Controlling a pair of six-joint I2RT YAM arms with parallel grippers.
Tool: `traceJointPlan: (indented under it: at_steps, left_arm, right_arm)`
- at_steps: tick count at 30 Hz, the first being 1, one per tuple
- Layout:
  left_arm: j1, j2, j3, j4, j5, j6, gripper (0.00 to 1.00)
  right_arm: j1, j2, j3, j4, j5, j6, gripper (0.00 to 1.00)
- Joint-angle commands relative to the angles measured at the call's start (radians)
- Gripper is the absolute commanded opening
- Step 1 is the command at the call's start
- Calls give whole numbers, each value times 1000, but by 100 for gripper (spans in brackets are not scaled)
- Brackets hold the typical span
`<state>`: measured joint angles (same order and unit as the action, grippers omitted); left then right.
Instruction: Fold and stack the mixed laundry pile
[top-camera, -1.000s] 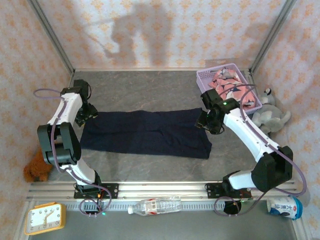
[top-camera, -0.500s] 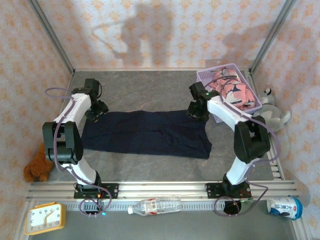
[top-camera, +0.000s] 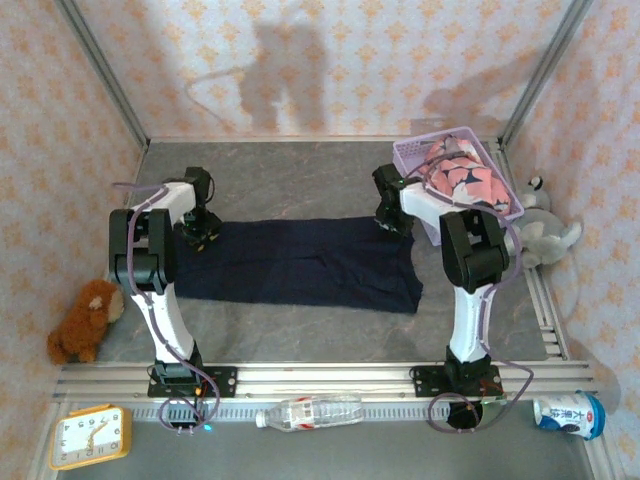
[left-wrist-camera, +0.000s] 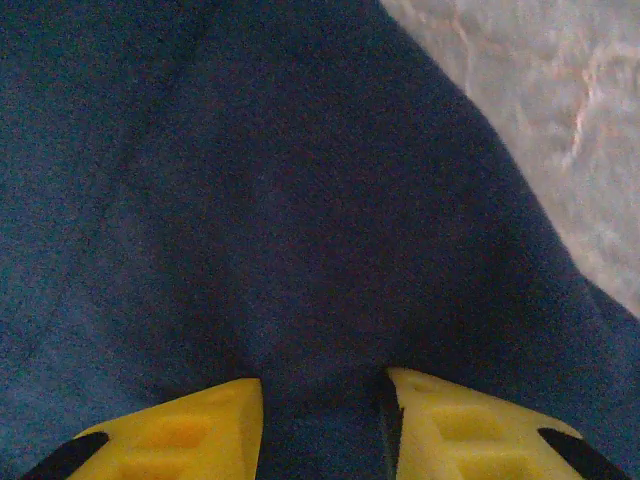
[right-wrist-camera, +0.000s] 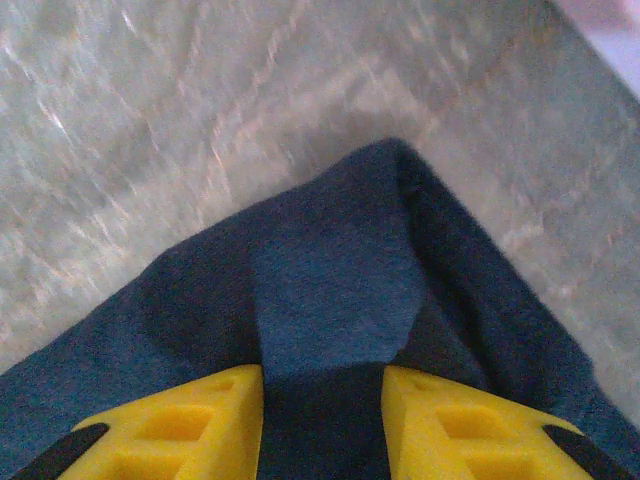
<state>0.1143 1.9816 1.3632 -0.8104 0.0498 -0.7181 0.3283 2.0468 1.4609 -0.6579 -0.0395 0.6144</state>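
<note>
The navy cloth (top-camera: 300, 262) lies spread flat across the middle of the grey surface (top-camera: 300, 180). The left gripper (left-wrist-camera: 322, 405) is at its far left corner, jaws part open over the cloth. The right gripper (right-wrist-camera: 322, 400) is at its far right corner, jaws part open over that corner. The shark-print cloth (top-camera: 462, 180) lies in the lavender basket (top-camera: 412, 146) at the far right.

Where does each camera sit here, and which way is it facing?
Top external: above and behind the bases, looking down on the table, both arms and the navy cloth.
Left wrist: on the left gripper, facing down at navy cloth between its yellow fingers.
Right wrist: on the right gripper, facing down at the cloth's corner and bare table.
Shared: all three see the navy cloth.
</note>
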Motion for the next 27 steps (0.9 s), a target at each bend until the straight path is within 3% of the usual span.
traceJointPlan:
  at_steps: [1,8,13,20,27]
  left_arm:
    - [54,79,31,-48,-84,-12,36]
    - [63,176,253,-134,-19,61,41]
    - [36,102,316,-143,89,74,59]
    - [-52,-65,235,-121,154,81,64]
    - [-119,-238,-32,11,154,-27,64]
  right_arm:
    - [-16,72,73,-13,57,29,36]
    - [-17,203,337,-50,-13,-76,38]
    - [-16,162,424,-86,-57,-166,45]
    - [48,-26,287,-146,-135,-322,46]
    - [239,-190,77,-160,-138,-339,45]
